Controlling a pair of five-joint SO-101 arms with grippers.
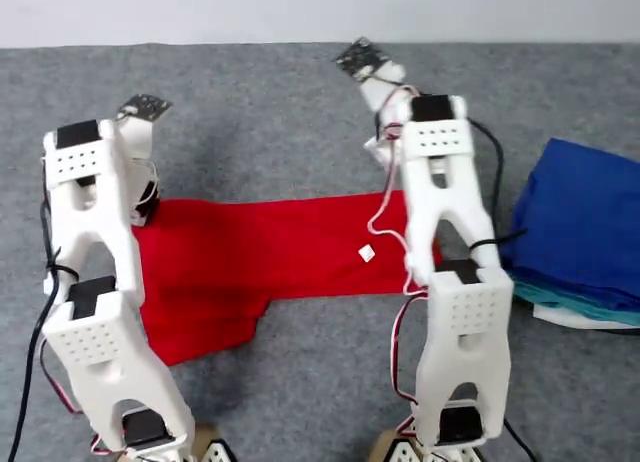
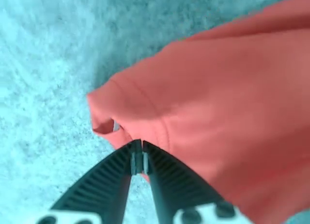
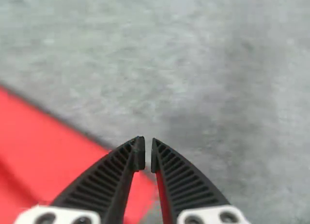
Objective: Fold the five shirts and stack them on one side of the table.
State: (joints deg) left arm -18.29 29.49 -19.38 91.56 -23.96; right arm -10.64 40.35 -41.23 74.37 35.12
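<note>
Our left gripper (image 2: pixel 138 158) is pinched closed on a hemmed corner of the red shirt (image 1: pixel 260 247), and our right gripper (image 3: pixel 145 153) is nearly closed but empty near its opposite edge. The shirt lies spread across the middle of the surface (image 1: pixel 270 92). Both arms stand extended from the near edge, wrists bent down. Folded shirts (image 1: pixel 585 222) sit stacked at the right edge.

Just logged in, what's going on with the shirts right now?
Both arms are at the red shirt, which lies spread across the grey table. The left end effector is closed on one edge of it, and the right end effector is nearly closed but empty near the far end. Off to the side sits a stack of folded shirts, with a blue one on top.
</note>
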